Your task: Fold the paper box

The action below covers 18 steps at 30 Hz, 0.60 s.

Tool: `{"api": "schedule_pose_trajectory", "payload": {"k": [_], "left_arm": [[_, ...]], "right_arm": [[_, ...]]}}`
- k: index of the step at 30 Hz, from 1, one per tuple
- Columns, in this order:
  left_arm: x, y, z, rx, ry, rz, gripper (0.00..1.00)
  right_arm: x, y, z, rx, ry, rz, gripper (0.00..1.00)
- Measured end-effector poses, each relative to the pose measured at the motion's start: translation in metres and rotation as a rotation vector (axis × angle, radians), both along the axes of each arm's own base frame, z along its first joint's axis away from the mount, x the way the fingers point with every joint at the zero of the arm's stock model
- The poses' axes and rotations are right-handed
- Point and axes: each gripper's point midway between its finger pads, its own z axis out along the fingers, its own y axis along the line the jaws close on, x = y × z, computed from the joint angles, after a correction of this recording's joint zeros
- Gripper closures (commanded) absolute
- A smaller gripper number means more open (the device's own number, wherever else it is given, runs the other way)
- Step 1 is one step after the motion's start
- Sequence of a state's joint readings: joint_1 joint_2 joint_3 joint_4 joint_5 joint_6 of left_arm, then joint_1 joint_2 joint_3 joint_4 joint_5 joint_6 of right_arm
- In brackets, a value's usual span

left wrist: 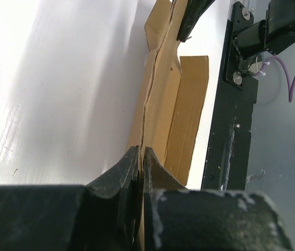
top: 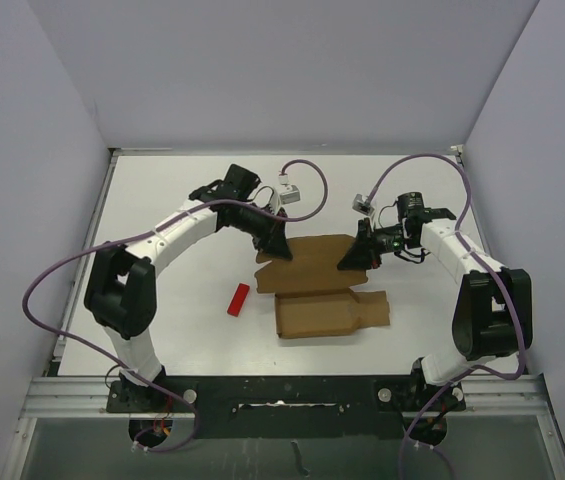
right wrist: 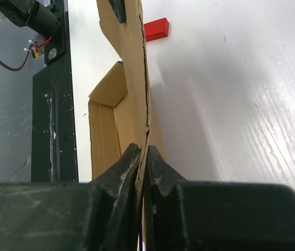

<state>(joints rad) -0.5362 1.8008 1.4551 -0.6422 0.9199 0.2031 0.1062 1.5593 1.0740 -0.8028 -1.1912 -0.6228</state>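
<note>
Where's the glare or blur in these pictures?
Left wrist: glare washes out the table, and the left gripper is soft up close. Right wrist: sheen on the table, right gripper blurry, paper box sharp. Top: even light, faint shadows.

One paper box [top: 322,315], seemingly a single sheet, one red block [top: 238,299], two grippers: left gripper [top: 278,250], right gripper [top: 352,260]

From above, the left claw [top: 280,248] and right claw [top: 352,260] cover the far corners of the box [top: 324,312], so the pinched edges there cannot be seen. In the right wrist view the box hides one end of the red block [right wrist: 156,29]. In the left wrist view the box runs off the top edge.
</note>
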Motion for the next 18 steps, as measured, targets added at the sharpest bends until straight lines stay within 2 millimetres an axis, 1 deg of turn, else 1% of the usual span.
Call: {"api": "schedule_pose_trajectory", "payload": {"k": [3,6,9,11,13,15,16,18], "left_arm": [[0.0,0.001,-0.002,0.006,-0.009,0.011,1.0],[-0.005,0.006,-0.001,0.02,-0.041,0.031,1.0],[-0.008,0.015,0.008,0.03,-0.095,0.06,1.0],[-0.008,0.022,0.016,0.035,-0.145,0.088,1.0],[-0.009,0.027,0.023,0.038,-0.181,0.111,1.0],[-0.009,0.031,0.027,0.035,-0.214,0.134,1.0],[-0.009,0.033,0.029,0.035,-0.228,0.146,1.0],[-0.01,0.037,0.028,0.04,-0.244,0.164,1.0]], "right_arm": [[0.0,0.0,0.0,-0.002,-0.002,0.0,0.75],[0.0,-0.001,0.001,-0.006,-0.007,-0.002,0.57],[0.0,-0.007,0.012,-0.003,-0.052,-0.019,0.43],[0.003,-0.015,0.023,0.003,-0.096,-0.049,0.39],[0.009,-0.028,0.036,0.006,-0.144,-0.104,0.39],[0.014,-0.04,0.043,0.007,-0.176,-0.161,0.4],[0.016,-0.044,0.043,0.004,-0.179,-0.186,0.4],[0.02,-0.051,0.034,-0.019,-0.173,-0.238,0.4]]}}
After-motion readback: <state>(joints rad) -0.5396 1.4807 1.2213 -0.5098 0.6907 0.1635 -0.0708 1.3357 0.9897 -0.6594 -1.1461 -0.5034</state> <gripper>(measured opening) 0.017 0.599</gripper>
